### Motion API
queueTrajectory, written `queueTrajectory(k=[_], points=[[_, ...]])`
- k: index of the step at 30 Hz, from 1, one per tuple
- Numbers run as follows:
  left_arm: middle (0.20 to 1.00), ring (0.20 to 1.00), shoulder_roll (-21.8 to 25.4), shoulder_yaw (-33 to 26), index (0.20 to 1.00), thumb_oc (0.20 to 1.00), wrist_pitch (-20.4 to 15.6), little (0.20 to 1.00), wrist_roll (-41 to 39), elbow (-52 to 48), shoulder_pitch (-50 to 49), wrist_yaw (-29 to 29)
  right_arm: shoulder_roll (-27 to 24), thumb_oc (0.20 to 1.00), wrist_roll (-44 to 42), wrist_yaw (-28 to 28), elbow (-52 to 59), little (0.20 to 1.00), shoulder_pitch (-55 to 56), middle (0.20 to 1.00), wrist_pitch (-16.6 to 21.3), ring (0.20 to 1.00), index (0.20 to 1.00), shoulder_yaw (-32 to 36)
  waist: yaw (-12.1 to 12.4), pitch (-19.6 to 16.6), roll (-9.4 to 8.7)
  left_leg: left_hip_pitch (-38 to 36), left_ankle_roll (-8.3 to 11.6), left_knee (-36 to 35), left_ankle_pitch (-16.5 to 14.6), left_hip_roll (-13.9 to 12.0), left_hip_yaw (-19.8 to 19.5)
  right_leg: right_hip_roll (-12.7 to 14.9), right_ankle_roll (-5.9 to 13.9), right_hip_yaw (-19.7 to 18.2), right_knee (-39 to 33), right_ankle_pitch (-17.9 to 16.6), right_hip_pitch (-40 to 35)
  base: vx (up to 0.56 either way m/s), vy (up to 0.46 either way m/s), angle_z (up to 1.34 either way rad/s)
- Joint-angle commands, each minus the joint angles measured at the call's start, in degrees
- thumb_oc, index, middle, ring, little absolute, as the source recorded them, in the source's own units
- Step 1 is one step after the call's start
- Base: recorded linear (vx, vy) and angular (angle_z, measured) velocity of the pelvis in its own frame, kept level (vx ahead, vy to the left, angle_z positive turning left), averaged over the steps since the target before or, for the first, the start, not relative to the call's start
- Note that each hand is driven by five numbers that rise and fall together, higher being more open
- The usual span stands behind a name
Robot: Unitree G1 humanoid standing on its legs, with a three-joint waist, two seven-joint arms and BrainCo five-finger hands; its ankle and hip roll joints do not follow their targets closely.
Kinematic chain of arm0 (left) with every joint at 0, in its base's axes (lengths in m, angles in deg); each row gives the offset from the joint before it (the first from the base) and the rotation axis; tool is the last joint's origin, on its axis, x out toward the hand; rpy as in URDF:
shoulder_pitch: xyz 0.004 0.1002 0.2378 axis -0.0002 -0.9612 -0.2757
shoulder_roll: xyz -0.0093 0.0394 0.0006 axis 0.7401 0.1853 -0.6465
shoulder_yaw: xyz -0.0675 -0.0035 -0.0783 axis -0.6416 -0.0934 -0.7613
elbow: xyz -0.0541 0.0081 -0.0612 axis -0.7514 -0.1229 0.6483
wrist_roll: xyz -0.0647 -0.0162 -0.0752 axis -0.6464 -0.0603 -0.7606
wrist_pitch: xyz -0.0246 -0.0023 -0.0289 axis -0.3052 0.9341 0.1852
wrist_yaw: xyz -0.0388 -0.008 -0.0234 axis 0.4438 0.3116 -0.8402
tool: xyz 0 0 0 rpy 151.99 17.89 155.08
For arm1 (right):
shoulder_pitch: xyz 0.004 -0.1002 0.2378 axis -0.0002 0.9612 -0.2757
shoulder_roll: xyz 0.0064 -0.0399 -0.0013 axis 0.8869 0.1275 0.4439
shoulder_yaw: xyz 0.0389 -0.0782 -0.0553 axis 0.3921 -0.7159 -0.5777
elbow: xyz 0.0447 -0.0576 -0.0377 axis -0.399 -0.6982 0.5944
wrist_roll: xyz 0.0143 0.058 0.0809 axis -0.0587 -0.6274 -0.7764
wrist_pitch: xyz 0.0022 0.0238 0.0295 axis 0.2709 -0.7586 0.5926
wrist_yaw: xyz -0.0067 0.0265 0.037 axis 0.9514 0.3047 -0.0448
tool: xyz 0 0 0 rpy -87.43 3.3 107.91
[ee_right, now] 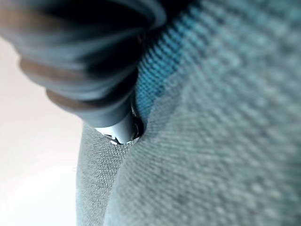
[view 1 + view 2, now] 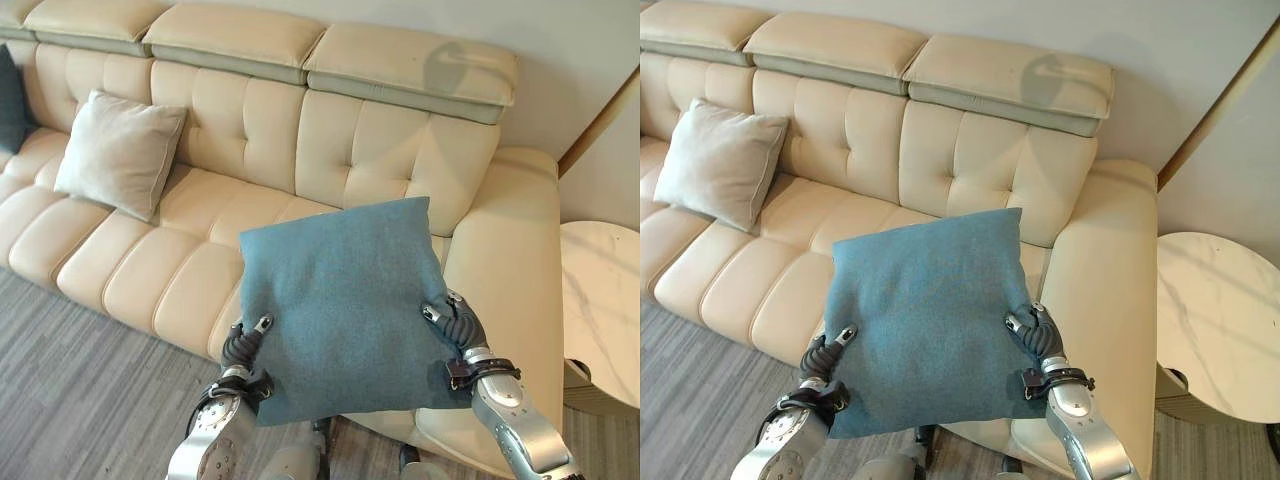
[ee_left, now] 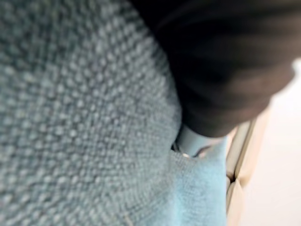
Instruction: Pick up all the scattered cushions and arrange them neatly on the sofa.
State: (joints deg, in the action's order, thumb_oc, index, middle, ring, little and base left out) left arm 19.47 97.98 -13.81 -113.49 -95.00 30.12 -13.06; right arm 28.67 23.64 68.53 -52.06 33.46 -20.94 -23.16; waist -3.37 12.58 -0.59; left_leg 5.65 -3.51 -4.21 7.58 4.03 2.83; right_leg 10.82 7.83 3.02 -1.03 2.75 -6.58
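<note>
Blue-grey cushion point(image 2: 340, 305) is held up in front of the robot, over the front edge of the cream sofa point(image 2: 250, 130) near its right armrest point(image 2: 510, 260) — clear of the seat, tilted a bit w/ the top right corner highest. Left hand point(image 2: 247, 342) grips the cushion's lower left edge: thumb lies on the facing side, fingers go behind the fabric & are hidden, so the pinch is read mostly from the thumb. Right hand point(image 2: 455, 322) does the same on the right edge, thumb on top, fingers out of sight behind. In the left wrist view the knit fabric point(image 3: 84, 117) is pressed right up against the dark cover, w/ one silver finger point(image 3: 193, 141) pushing into a fold; the rest of the hand can't be made out. Right wrist view is similar — cushion cloth point(image 1: 211, 132) close up, one silver finger point(image 1: 120, 129) buried in a crease, others hidden. On the sofa, a beige cushion point(image 2: 118, 152) leans upright against the backrest, well apart from the held one. A dark cushion point(image 2: 10, 100) sits at the far left, cut off by the frame edge, so its shape is unclear. A round white marble-look side table point(image 2: 600, 300) stands just beside the armrest, partly cut off at right. Grey wood-look floor point(image 2: 90, 390) in front of the sofa.
</note>
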Motion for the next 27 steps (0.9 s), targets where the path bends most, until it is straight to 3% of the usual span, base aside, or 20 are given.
queueTrajectory(k=[1, 2, 3, 4, 5, 7, 9, 10, 11, 17, 20, 24, 27], points=[[0.200, 0.200, -0.98, 0.41, 0.200, 0.200, -4.55, 0.200, 3.53, -6.06, 4.74, -3.33, 0.49, 0.200, 1.52, -1.12, 3.08, 0.200, -4.43, 0.200, 3.81, 0.200, 0.200, -1.68, 0.11, -3.44, -0.15, -2.94, 3.57, -0.79, -6.95, -3.52, -1.66, -3.72, -1.02, -0.97, 0.54, 0.93, 4.30, 0.06, 0.212, -0.87], [0.200, 0.200, -0.96, 0.41, 0.200, 0.200, -4.57, 0.200, 3.53, -6.03, 4.77, -3.33, 0.52, 0.200, 1.53, -1.12, 3.07, 0.200, -4.45, 0.200, 3.80, 0.200, 0.200, -1.68, 0.32, -3.48, -0.17, -2.91, 3.57, -0.79, -6.98, -3.56, -1.45, -3.75, -1.01, -1.20, 0.62, 0.91, 4.47, 0.03, 0.163, -1.09], [0.200, 0.200, -0.47, -0.25, 0.200, 0.200, -4.75, 0.200, 4.12, -5.95, 5.10, -2.78, 1.29, 0.200, 1.71, -0.94, 2.23, 0.200, -5.29, 0.200, 3.99, 0.200, 0.200, -2.46, 1.32, -3.21, -0.10, -3.50, 3.10, -0.79, -7.80, -3.98, 0.88, -3.09, -0.72, 1.74, 2.60, 0.83, 5.97, 0.02, 0.219, -1.15], [0.200, 0.200, 0.20, -1.80, 0.200, 0.200, -5.01, 0.200, 4.83, -5.90, 5.42, -2.45, 2.36, 0.200, 1.64, -0.82, 0.70, 0.200, -6.88, 0.200, 4.21, 0.200, 0.200, -3.38, 2.88, -3.26, 0.13, -3.95, 3.13, -0.79, -8.91, -4.56, 4.22, -2.04, -1.05, 10.43, 5.44, 1.04, 7.49, 0.02, 0.218, -1.39], [0.200, 0.200, 0.20, -1.81, 0.200, 0.200, -5.01, 0.200, 4.83, -5.90, 5.44, -2.45, 2.37, 0.200, 1.64, -0.82, 0.68, 0.200, -6.92, 0.200, 4.22, 0.200, 0.200, -3.39, 2.83, -3.38, 0.16, -3.75, 3.13, -0.79, -8.84, -4.59, 4.18, -2.07, -1.07, 10.48, 5.38, 0.94, 7.63, 0.01, 0.161, -1.59], [0.200, 0.200, -0.01, -3.52, 0.200, 0.200, -4.98, 0.200, 5.83, -5.55, 5.15, -2.17, 3.66, 0.200, 0.56, -1.14, -1.53, 0.200, -8.70, 0.200, 4.23, 0.200, 0.200, -5.26, 4.09, -3.35, -0.54, -5.25, 4.12, -0.79, -9.99, -4.63, 8.20, -3.48, -1.06, 18.38, 3.80, 0.82, 8.17, 0.07, 0.094, -1.36], [0.200, 0.200, -0.26, -3.91, 0.200, 0.200, -4.84, 0.200, 6.02, -5.71, 4.74, -2.21, 3.88, 0.200, 0.40, -1.21, -2.07, 0.200, -8.95, 0.200, 4.13, 0.200, 0.200, -5.66, 4.30, -3.23, -0.84, -5.80, 4.42, -0.79, -10.17, -4.73, 9.31, -4.35, -1.30, 19.06, 1.72, 0.19, 7.71, 0.09, 0.038, -0.69], [0.200, 0.200, -0.63, -3.25, 0.200, 0.200, -4.65, 0.200, 6.57, -5.00, 5.07, -2.14, 4.21, 0.200, 0.08, -1.06, -2.54, 0.200, -8.80, 0.200, 4.31, 0.200, 0.200, -6.15, 3.04, -3.15, -1.12, -5.91, 4.37, -0.79, -10.02, -4.46, 9.09, -6.85, -2.08, 12.85, -1.22, 0.29, 7.73, 0.06, 0.044, -0.55], [0.200, 0.200, -0.71, -3.07, 0.200, 0.200, -5.00, 0.200, 6.66, -4.69, 5.51, -1.84, 4.70, 0.200, -1.17, -0.54, -2.98, 0.200, -9.41, 0.200, 4.69, 0.200, 0.200, -7.02, 3.18, -2.96, -1.34, -5.49, 4.01, -0.79, -9.25, -4.24, 9.54, -7.39, -2.62, 11.68, -2.42, -0.83, 7.96, 0.04, 0.039, 0.04], [0.200, 0.200, -1.36, -0.94, 0.200, 0.200, -5.37, 0.200, 8.13, -2.85, 9.23, 0.81, 7.14, 0.200, -5.45, 2.51, -5.84, 0.200, -13.96, 0.200, 5.82, 0.200, 0.200, -10.25, 4.32, -2.76, -1.60, -5.95, 4.41, -0.79, -10.08, -4.06, 9.11, -6.74, -2.12, 13.79, -3.97, -0.35, 6.13, 0.08, 0.001, 0.09], [0.200, 0.200, -1.25, 0.31, 0.200, 0.200, -6.19, 0.200, 8.54, -2.26, 12.82, 2.86, 8.11, 0.200, -7.07, 4.92, -6.89, 0.200, -18.46, 0.200, 6.98, 0.200, 0.200, -11.23, 4.65, -1.30, -1.22, -3.63, 3.91, -0.79, -9.18, -3.69, 8.06, -6.62, -2.87, 14.56, -3.97, -0.31, 7.48, -0.03, -0.022, 0.21], [0.200, 0.200, 1.64, 1.61, 0.200, 0.200, -7.11, 0.200, 10.32, 2.72, 23.78, 4.59, 7.91, 0.200, -8.31, 9.53, -12.69, 0.200, -30.37, 0.200, 7.96, 0.200, 0.200, -11.47, 5.41, 1.51, -0.07, 1.05, 3.57, -0.79, -7.69, -3.15, 7.10, -6.21, -3.36, 14.78, -3.97, -1.06, 11.65, -0.09, 0.005, 0.34], [0.200, 0.200, 7.56, 4.63, 0.200, 0.200, -8.70, 0.200, 12.07, 12.41, 44.36, 8.00, 6.23, 0.200, -10.01, 14.60, -22.26, 0.200, -47.75, 0.200, 8.84, 0.200, 0.200, -10.31, 6.09, 4.60, 0.89, 8.80, 3.66, 2.26, -5.98, -2.78, 5.96, -5.41, -4.03, 14.06, 1.04, -1.07, 19.88, -0.22, -0.003, 0.15]])
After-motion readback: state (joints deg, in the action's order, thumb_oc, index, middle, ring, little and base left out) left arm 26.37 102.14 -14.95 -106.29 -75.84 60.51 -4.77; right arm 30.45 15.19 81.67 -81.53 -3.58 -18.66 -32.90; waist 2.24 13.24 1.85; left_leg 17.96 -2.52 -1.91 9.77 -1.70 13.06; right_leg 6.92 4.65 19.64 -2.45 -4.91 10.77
